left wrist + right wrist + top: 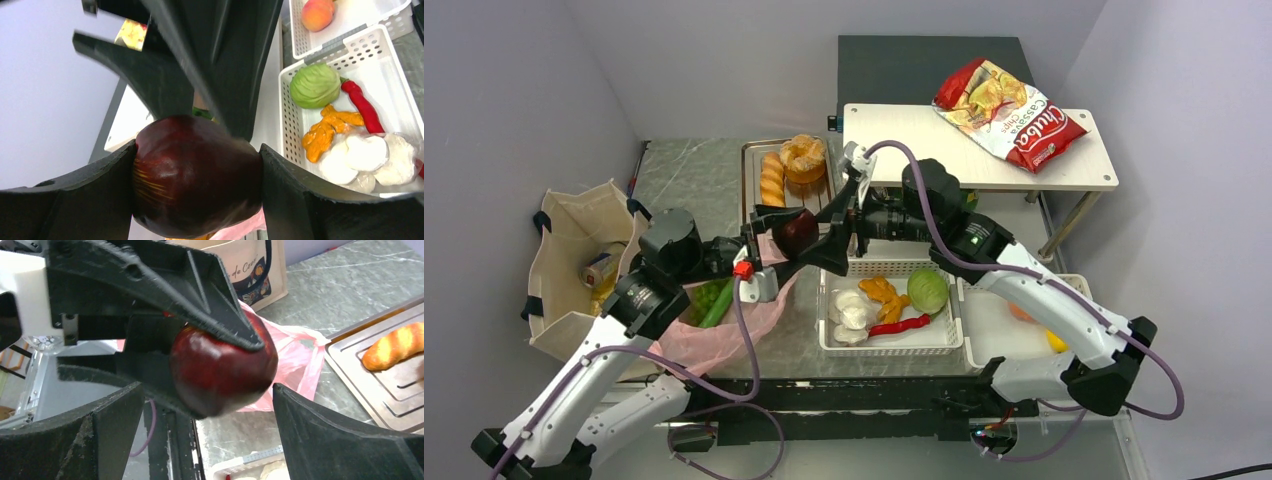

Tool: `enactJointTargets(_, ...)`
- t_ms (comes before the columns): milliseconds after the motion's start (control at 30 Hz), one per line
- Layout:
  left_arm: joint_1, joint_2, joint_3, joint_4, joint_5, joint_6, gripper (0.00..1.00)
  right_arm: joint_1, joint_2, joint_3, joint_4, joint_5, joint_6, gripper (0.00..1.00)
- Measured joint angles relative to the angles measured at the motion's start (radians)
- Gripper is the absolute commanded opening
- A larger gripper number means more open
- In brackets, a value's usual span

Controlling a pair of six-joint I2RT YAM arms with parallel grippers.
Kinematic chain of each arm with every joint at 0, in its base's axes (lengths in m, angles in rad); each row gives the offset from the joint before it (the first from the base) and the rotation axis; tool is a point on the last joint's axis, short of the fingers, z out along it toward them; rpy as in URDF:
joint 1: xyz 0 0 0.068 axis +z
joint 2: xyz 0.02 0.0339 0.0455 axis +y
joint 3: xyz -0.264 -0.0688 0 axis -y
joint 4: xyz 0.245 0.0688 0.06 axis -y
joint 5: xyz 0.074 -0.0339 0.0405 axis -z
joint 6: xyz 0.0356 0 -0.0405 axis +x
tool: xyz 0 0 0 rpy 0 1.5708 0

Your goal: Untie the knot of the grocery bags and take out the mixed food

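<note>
My left gripper point(792, 238) is shut on the dark red fruit point(800, 231) and holds it in the air above the pink plastic bag point(724, 338). The fruit fills the jaws in the left wrist view point(197, 175). My right gripper point(826, 238) faces it, open, its fingers point(115, 435) wide on either side of the fruit point(225, 370) and not touching it. The long green vegetable point(720, 302) lies in the open pink bag. The beige tote point(574, 225) stands at the left with packets inside. Cabbage point(927, 290) and garlic point(849, 310) lie in a white basket point(889, 345). The ring bun point(804, 155) sits on a metal tray point(752, 160).
A baguette point(771, 178) lies on the tray beside the bun. The white basket also holds a red chili point(362, 105) and an orange root point(330, 130). A second basket point(999, 345) at the right holds a peach point(317, 12). The red Cassava chips bag point(1009, 110) lies on a small white table point(924, 165).
</note>
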State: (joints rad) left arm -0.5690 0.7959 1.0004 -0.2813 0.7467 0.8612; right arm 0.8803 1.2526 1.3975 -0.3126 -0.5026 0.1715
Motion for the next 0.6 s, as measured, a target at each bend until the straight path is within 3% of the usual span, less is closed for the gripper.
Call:
enactJointTargets(133, -0.061, -0.001, -0.010, 0.051, -0.042, -0.003, 0.00, 0.000, 0.041, 0.001, 0.047, -0.027, 0.043, 0.99)
enactJointTargets(233, -0.094, -0.001, -0.016, 0.068, -0.073, -0.003, 0.04, 0.000, 0.065, 0.005, 0.060, -0.032, 0.061, 0.74)
enactJointTargets(267, -0.104, 0.000, -0.016, 0.074, -0.082, -0.003, 0.12, -0.001, 0.070, 0.006, 0.061, -0.031, 0.065, 0.63)
enactJointTargets(333, -0.119, 0.000, -0.016, 0.077, -0.099, -0.002, 0.43, -0.005, 0.072, 0.006, 0.060, -0.033, 0.074, 0.43)
enactJointTargets(400, -0.128, 0.000, -0.016, 0.081, -0.113, -0.003, 0.68, -0.014, 0.069, 0.006, 0.056, -0.037, 0.076, 0.35)
enactJointTargets(500, -0.142, 0.005, -0.016, 0.084, -0.140, -0.023, 0.78, -0.031, 0.061, 0.005, 0.028, -0.050, 0.069, 0.26)
enactJointTargets(600, -0.154, 0.018, -0.016, 0.096, -0.156, -0.052, 0.80, -0.046, 0.037, -0.004, -0.017, -0.047, 0.056, 0.25)
